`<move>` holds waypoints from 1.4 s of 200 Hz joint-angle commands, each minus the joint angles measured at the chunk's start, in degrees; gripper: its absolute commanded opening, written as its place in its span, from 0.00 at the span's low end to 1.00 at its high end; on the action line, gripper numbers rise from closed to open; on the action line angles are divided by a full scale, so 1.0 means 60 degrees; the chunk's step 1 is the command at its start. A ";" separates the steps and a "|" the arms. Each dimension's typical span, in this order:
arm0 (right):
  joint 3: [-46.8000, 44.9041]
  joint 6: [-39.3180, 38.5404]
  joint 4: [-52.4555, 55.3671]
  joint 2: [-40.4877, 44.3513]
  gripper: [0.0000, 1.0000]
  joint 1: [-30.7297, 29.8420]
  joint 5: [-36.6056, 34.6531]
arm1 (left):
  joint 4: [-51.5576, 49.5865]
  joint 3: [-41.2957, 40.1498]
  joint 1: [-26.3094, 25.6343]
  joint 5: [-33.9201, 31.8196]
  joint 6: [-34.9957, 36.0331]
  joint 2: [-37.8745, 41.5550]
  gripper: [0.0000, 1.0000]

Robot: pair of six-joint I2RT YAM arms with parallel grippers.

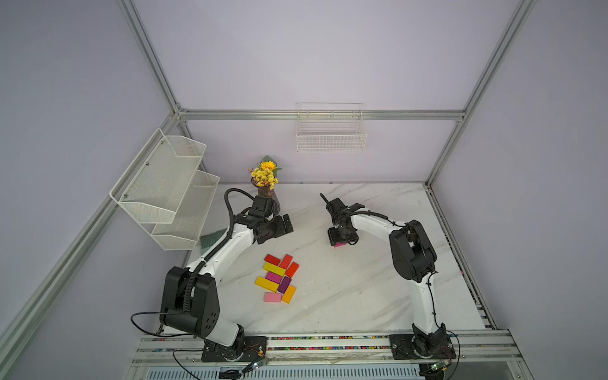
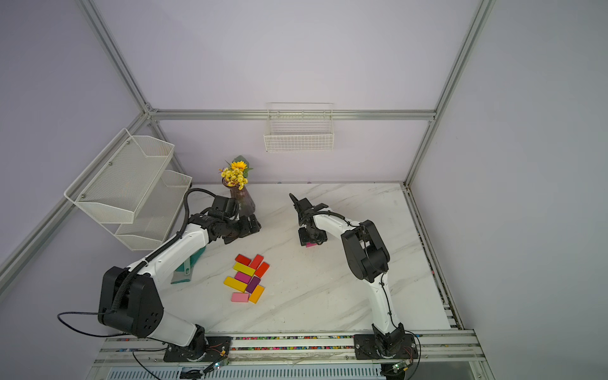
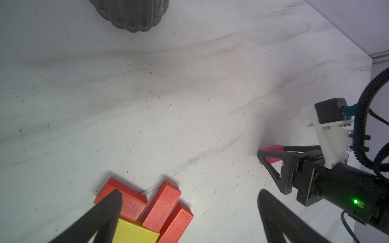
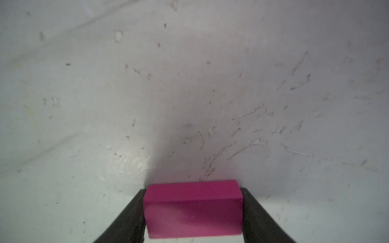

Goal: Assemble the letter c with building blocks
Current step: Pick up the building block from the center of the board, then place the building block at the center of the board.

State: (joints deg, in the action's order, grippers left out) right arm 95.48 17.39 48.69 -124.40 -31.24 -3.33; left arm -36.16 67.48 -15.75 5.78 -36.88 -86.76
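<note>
Several building blocks lie packed together on the marble table [image 1: 362, 296], left of centre, in both top views [image 1: 278, 278] [image 2: 248, 278]: red, yellow, magenta, purple, orange and light pink. A separate magenta block [image 4: 192, 208] [image 1: 339, 245] [image 2: 310, 245] rests on the table further right and back. My right gripper [image 4: 192, 190] [image 1: 340, 241] points down with a finger pressed on each of its two sides. My left gripper [image 3: 190, 193] [image 1: 283, 227] hangs wide open above the far end of the cluster, over the red blocks [image 3: 162, 204] and a yellow one [image 3: 134, 233].
A dark vase with yellow flowers [image 1: 266, 194] [image 3: 130, 14] stands just behind the left gripper. White mesh shelves [image 1: 164, 187] hang on the left wall, a wire basket [image 1: 330, 131] on the back wall. A teal brush and dustpan [image 2: 187, 266] lie under the left arm.
</note>
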 commanded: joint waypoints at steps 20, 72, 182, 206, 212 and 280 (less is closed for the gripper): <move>-0.0072 0.0329 0.0122 0.0393 0.55 -0.0073 -0.0241 | 0.0278 -0.0066 0.0118 0.0191 -0.0236 0.0075 1.00; -0.0937 0.0726 -0.0096 0.1368 0.54 0.0284 -0.0672 | 0.0437 -0.0232 0.0129 0.0518 -0.0296 0.0223 1.00; -0.3135 0.0677 -0.0742 0.2867 0.55 0.1742 -0.0589 | 0.0622 -0.0674 0.0134 0.0835 -0.0445 0.0559 1.00; -0.3383 0.0536 -0.0830 0.2945 0.56 0.1818 -0.0638 | 0.0676 -0.0759 0.0134 0.0831 -0.0514 0.0588 1.00; -0.3426 0.0494 -0.0855 0.2949 0.56 0.1824 -0.0655 | 0.0719 -0.0791 0.0131 0.0849 -0.0543 0.0613 1.00; -0.3776 0.0296 -0.1104 0.2877 0.62 0.1868 -0.0632 | 0.0885 -0.0911 0.0134 0.0939 -0.0706 0.0616 1.00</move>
State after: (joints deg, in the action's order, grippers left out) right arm 73.52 20.01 43.48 -108.27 -20.23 -6.63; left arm -32.80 61.93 -15.38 10.35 -39.97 -84.64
